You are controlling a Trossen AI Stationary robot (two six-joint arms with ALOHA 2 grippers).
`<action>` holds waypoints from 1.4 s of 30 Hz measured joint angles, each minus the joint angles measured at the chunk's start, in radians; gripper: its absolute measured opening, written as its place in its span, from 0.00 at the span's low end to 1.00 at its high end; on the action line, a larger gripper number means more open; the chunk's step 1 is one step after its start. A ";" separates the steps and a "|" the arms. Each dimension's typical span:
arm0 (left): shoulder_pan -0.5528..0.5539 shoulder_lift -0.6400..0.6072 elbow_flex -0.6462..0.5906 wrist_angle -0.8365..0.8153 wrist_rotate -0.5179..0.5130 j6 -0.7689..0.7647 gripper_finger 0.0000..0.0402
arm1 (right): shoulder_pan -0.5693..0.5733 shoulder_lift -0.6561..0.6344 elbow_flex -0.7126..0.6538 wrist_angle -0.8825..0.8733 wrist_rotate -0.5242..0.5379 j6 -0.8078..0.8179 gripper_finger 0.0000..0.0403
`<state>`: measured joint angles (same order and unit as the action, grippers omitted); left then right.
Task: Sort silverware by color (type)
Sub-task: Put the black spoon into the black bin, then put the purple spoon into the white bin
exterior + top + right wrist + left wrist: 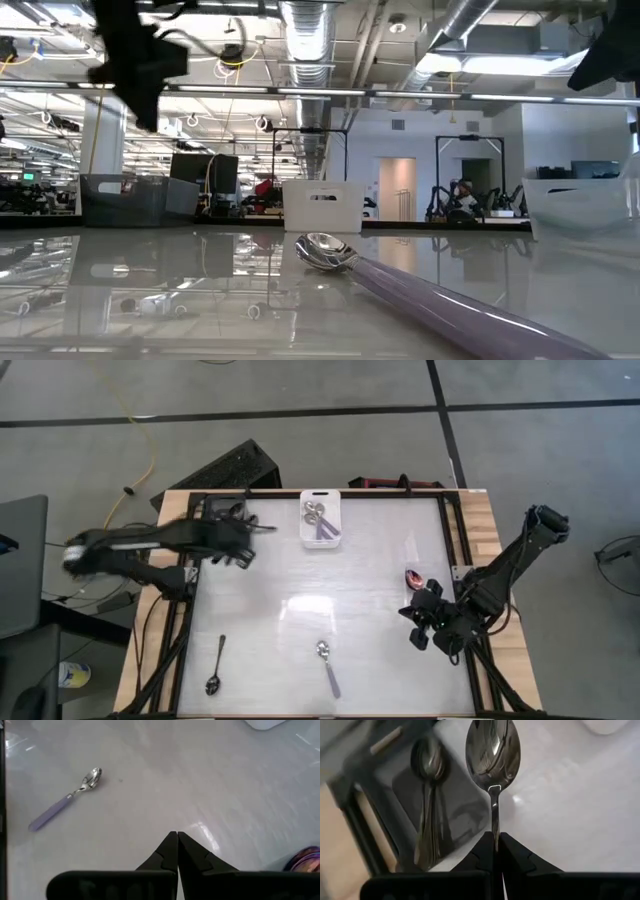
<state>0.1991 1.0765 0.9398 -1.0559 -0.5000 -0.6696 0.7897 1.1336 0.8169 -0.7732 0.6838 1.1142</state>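
One dark spoon [492, 755] is in the left gripper [495, 851], pinched by the handle with the bowl pointing forward, jaws closed tight on it. In the high view that gripper [243, 532] sits at the far left corner of the table [380, 560], over or just beside a dark bin [445, 815]. The left wrist view shows more dark spoons [427, 800] already lying in that bin.

Loose pieces on the table: a dark spoon [216, 666] near the left front edge, and a lavender-handled spoon with a silver bowl [327, 666] at front centre. The same lavender spoon shows in the low view [400, 280] and in the right wrist view [67, 797]. An iridescent spoon bowl [412, 577] lies close to the right gripper [425, 622]; its purple edge shows in the right wrist view [302, 857].

A white bin [321, 520] at far centre holds a few lavender-handled spoons.

Right gripper waits at the right side, fingers shut, nothing held.

Step in hand, as judged: delivering a dark spoon to the dark bin. Next move calls for centring the spoon over the bin, then parting the jaws so it drops in alongside the others. Cannot tell from these views whether the spoon's bowl is fully past the bin wall.
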 joint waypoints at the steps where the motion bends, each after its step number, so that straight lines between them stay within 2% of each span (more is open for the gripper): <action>1: 0.050 -0.058 -0.051 0.034 0.026 0.026 0.00 | -0.007 0.000 0.000 0.000 0.000 -0.009 0.07; 5: 0.237 -0.206 -0.160 0.090 0.069 0.112 0.00 | -0.034 0.000 0.000 0.000 0.000 -0.025 0.07; 8: 0.350 -0.227 -0.183 0.091 0.097 0.194 0.00 | -0.055 0.000 0.000 0.000 -0.001 -0.027 0.07; 11: 0.440 -0.198 -0.189 0.134 0.142 0.301 0.00 | -0.070 0.000 0.000 0.000 -0.002 -0.027 0.07; 16: 0.567 -0.071 -0.182 0.187 0.186 0.483 0.00 | -0.089 0.000 0.000 0.009 -0.004 -0.026 0.07; 22: 0.696 0.046 -0.164 0.231 0.184 0.568 0.00 | -0.092 0.000 0.000 0.026 -0.029 -0.024 0.07; 28: 0.707 0.065 -0.163 0.322 0.241 0.586 0.00 | -0.097 0.000 0.000 0.026 -0.031 -0.039 0.07; 32: 0.709 0.073 -0.162 0.354 0.223 0.575 0.01 | -0.106 0.000 0.000 0.026 -0.031 -0.046 0.07; 35: 0.708 0.071 -0.162 0.369 0.184 0.544 0.05 | -0.106 0.000 0.000 0.026 -0.031 -0.047 0.07; 42: 0.708 0.071 -0.162 0.376 0.180 0.542 0.16 | -0.106 0.000 0.000 0.026 -0.031 -0.047 0.07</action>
<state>0.9073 1.1477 0.7776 -0.6796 -0.3202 -0.1280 0.6838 1.1339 0.8169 -0.7475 0.6525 1.0671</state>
